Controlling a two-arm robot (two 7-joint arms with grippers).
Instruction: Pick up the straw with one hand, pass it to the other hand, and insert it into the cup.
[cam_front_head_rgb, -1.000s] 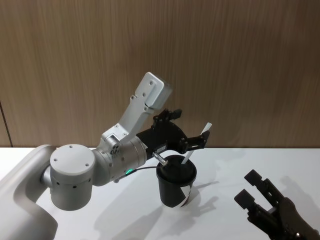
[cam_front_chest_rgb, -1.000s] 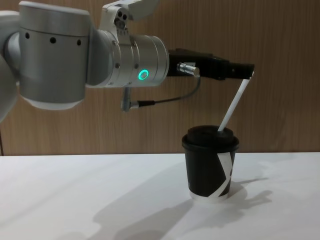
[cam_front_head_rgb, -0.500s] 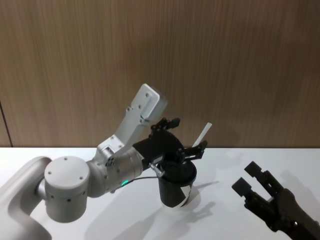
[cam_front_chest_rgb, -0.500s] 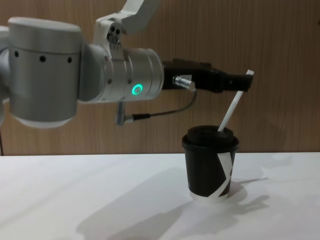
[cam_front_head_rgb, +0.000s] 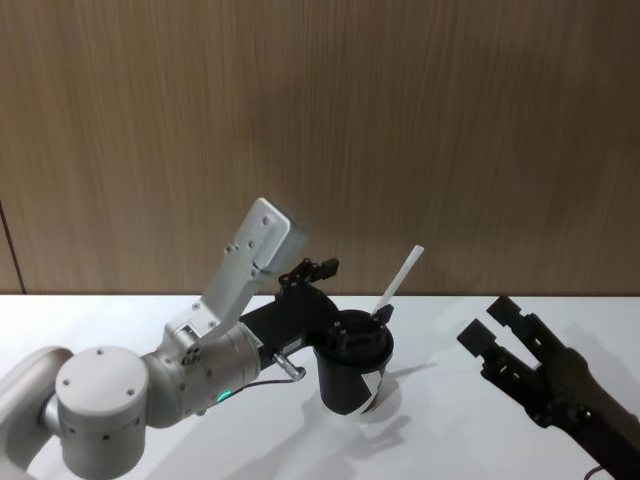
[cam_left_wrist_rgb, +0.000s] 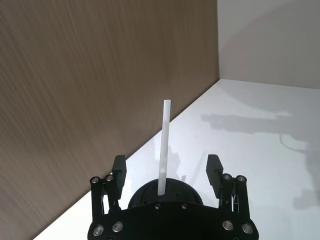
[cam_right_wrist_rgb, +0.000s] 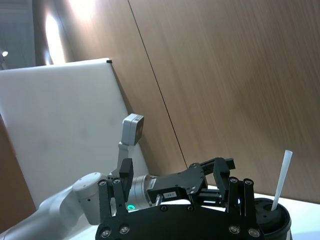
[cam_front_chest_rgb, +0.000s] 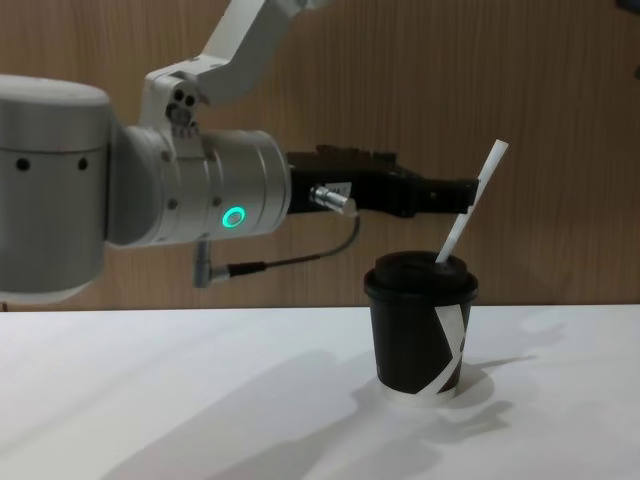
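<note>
1. One black two-finger right gripper (cam_front_head_rgb: 497, 340) hovers nearest, at 4 o'clock above the white table (cam_front_head_rgb: 440, 330), fingers spread, empty.
2. Short black lidded paper cup (cam_front_chest_rgb: 420, 325) stands centrally.
3. Long white straw (cam_front_chest_rgb: 470, 205) stands in its lid, tilted toward 1 o'clock.
4. Black left gripper (cam_left_wrist_rgb: 166, 173) hovers level with the straw, fingers wide either side, not touching.

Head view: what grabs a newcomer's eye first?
The white straw standing tilted in the lid of the black cup at the table's centre. Just left of it, the left gripper hangs open over the lid, not gripping the straw. The right gripper waits open at right.

straw (cam_front_chest_rgb: 472, 205) white | cup (cam_front_chest_rgb: 418, 335) black, white angular mark
</note>
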